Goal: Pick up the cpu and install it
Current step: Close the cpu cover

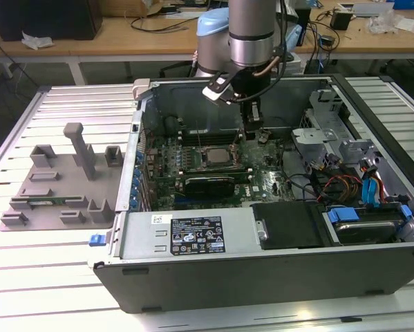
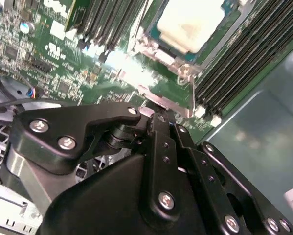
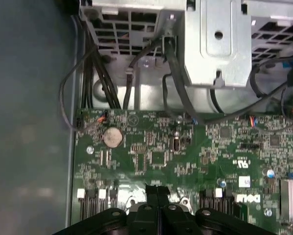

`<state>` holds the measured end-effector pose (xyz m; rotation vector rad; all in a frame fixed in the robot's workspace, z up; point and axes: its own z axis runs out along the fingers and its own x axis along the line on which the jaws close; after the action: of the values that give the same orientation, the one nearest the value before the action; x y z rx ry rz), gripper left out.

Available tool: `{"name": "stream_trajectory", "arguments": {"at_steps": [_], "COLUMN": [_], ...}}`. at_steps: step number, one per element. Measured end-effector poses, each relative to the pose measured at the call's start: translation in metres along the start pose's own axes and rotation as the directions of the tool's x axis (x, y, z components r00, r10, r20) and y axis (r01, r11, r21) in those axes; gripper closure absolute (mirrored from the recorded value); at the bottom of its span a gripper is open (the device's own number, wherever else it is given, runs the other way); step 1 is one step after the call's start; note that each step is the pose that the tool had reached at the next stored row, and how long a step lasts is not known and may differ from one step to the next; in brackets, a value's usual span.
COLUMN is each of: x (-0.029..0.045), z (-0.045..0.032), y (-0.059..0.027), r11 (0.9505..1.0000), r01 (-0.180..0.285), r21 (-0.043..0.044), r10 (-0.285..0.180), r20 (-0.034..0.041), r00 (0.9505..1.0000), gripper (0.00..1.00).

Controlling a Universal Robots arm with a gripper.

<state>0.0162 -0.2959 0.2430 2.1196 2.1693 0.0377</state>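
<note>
In the exterior view my hand [image 1: 251, 130] stands low inside the computer case [image 1: 193, 277]. The cpu [image 1: 217, 155] is seated on the motherboard [image 1: 262, 183] at about 8 o'clock from it. The first wrist view has my fingers [image 3: 150, 200] pressed together with nothing between them, while the second wrist view adds the cpu's pale top within its metal frame [image 2: 162, 55], just beyond my fingertips.

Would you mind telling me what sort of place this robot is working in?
Most likely a robotics lab or workshop: an open computer case lies on a slatted metal table under a robot arm, with cluttered wooden desks behind.
</note>
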Motion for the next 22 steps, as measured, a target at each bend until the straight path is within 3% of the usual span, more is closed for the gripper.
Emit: {"name": "stream_trajectory", "arguments": {"at_steps": [5,11,13,14,15,16,20,22], "x": [0.0023,0.0025,0.0026,0.0025,0.0026,0.0025,0.0025,0.0025], "z": [0.0003,0.0009,0.0012,0.0012,0.0014,0.0014,0.0014,0.0018], "y": [-0.0201,-0.0218,-0.0217,-0.0214,-0.0214,-0.0214,-0.0216,-0.0275], "r11": [1.0000,1.0000,0.9997,0.9987,0.9978,0.9971,0.9971,0.9971], "r01": [0.000,0.000,0.002,0.004,0.004,0.005,0.005,0.005], "r21": [-0.0073,-0.0065,0.0245,0.0504,0.0663,0.0759,0.0756,0.0756], "r10": [0.000,0.000,-0.002,-0.004,-0.004,-0.005,-0.005,-0.005], "r20": [0.0043,0.0048,0.0033,0.0024,0.0017,0.0016,0.0016,0.0009], "r00": [1.0000,1.0000,1.0000,1.0000,1.0000,1.0000,1.0000,1.0000], "gripper": [0.89,0.89,0.89,0.89,0.89,0.89,0.89,0.89]}}
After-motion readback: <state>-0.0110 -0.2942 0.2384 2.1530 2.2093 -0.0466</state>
